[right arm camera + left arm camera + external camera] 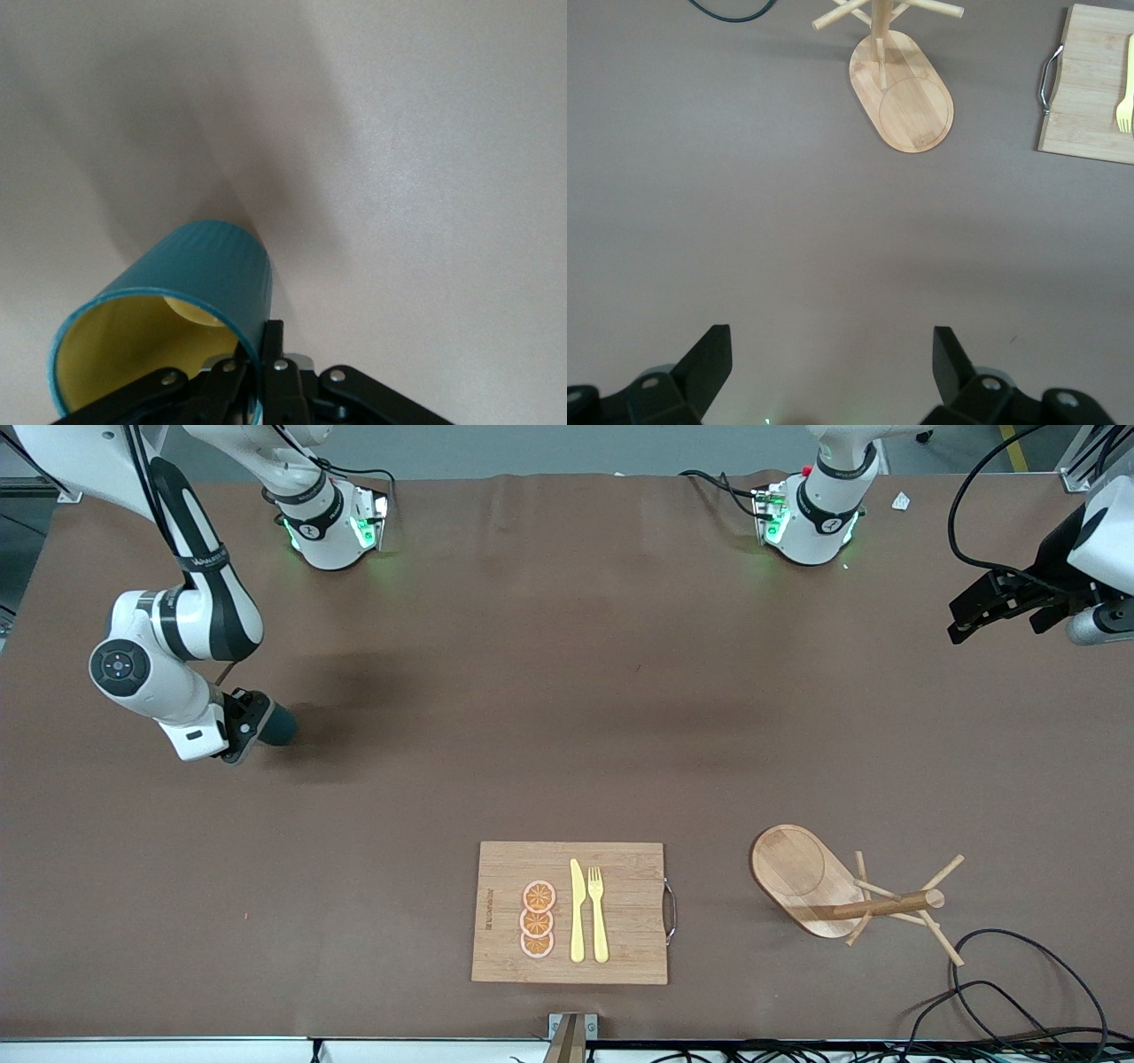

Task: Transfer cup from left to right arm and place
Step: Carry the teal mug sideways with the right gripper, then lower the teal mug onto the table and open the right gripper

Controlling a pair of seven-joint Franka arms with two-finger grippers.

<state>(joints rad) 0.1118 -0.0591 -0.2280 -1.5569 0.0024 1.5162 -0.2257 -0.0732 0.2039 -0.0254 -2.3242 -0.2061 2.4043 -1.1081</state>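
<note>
I see the right gripper (252, 731) over the tabletop (567, 717) toward the right arm's end, its jaws clamped on the rim of the cup (276, 726). In the right wrist view the cup (177, 301) is tipped on its side, teal ribbed outside and yellow inside, with the wall pinched between the two fingers (266, 354) of the right gripper (257, 372). I cannot tell from these views whether the cup touches the tabletop or hangs just above it.

The left gripper (970, 615) waits up in the air over the left arm's end of the tabletop, jaws spread wide and holding nothing. In the left wrist view its two dark fingertips (709, 359) stand far apart around the left gripper (833, 354), with bare brown cloth between them.

Near the front camera lies a wooden cutting board (620, 957) with a metal handle at one side. On it I see three orange slices (538, 919) in a row, a yellow knife (577, 911) and a yellow fork (598, 912) side by side. Toward the left arm's end from the board stands a wooden mug rack (842, 895) on an oval base, with pegs sticking out from its post. A black cable (1019, 992) loops near the rack.
</note>
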